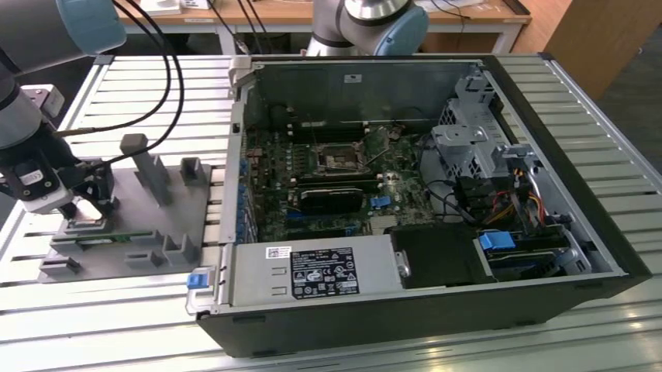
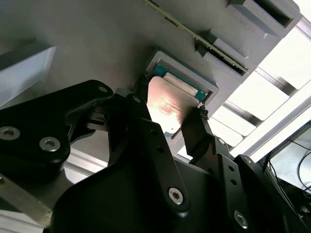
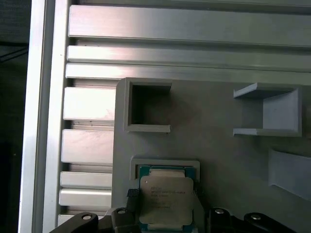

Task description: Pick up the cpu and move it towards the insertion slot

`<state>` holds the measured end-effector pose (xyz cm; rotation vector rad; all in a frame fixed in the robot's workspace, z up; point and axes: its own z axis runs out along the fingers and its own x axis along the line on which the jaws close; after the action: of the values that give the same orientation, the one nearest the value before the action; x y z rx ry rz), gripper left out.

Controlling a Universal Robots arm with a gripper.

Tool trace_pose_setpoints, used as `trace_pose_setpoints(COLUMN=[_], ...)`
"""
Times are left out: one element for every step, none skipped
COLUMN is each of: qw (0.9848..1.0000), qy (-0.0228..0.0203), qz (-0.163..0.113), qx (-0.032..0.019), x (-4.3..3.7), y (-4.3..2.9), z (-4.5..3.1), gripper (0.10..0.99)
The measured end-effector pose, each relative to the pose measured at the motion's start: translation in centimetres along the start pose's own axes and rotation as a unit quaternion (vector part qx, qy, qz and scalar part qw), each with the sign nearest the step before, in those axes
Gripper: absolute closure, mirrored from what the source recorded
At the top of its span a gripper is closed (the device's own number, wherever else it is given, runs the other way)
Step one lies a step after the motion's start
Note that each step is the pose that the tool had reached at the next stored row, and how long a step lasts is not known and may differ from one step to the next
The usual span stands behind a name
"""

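Firstly, at the exterior view's left, the arm's gripper (image 1: 83,209) is found lowered onto the grey plastic fixture (image 1: 124,232), which lies flat on a slatted aluminium table (image 1: 135,325). In both wrist views the fingers (image 2: 201,116) are seen closed against two opposite edges of the cpu (image 3: 167,201), which sits at its square recess near the fixture's edge; whether it has been lifted clear of the recess cannot be told. A thin green memory strip (image 1: 104,239) is laid in the fixture just beside that recess. Towards the middle, an open computer case (image 1: 579,194) rests on the same table, well apart from the cpu, with the motherboard (image 1: 310,163) and its insertion slot (image 1: 339,157) exposed. Behind the table, a second arm's base (image 1: 367,23) and a wooden desk (image 1: 310,12) are noted, and a wooden cabinet (image 1: 600,39) at the far right. Faint print is carried on the cpu's metal top, and a black label (image 1: 322,273) with white markings is fixed to the case's metal box; neither is transcribed.
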<state>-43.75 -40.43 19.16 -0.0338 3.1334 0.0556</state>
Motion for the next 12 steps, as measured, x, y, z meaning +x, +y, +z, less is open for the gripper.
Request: trace_pose_setpoints(qw=[1.0, 1.0, 1.0, 1.0, 1.0, 1.0, 1.0, 1.0, 1.0, 1.0, 1.0, 1.0], qy=[0.0, 0.0, 0.0, 0.0, 0.0, 0.0, 0.0, 0.0, 0.0, 0.0, 0.0, 0.0], qz=[0.0, 0.0, 0.0, 0.0, 0.0, 0.0, 0.0, 0.0, 0.0, 0.0, 0.0, 0.0], qx=[0.0, 0.0, 0.0, 0.0, 0.0, 0.0, 0.0, 0.0, 0.0, 0.0, 0.0, 0.0], x=[0.0, 0.0, 0.0, 0.0, 0.0, 0.0, 0.0, -0.01, -0.01, -0.01, -0.01, -0.01], y=[0.01, 0.01, 0.01, 0.02, 0.02, 0.03, 0.03, 0.03, 0.04, 0.04, 0.04, 0.04], z=[-0.15, -0.25, -0.35, -0.45, -0.59, -0.75, -0.85, -0.91, -0.99, -1.05, -1.12, -1.2], gripper=[0.561, 0.561, 0.561, 0.561, 0.561, 0.561, 0.561, 0.561, 0.561, 0.561, 0.561, 0.561])
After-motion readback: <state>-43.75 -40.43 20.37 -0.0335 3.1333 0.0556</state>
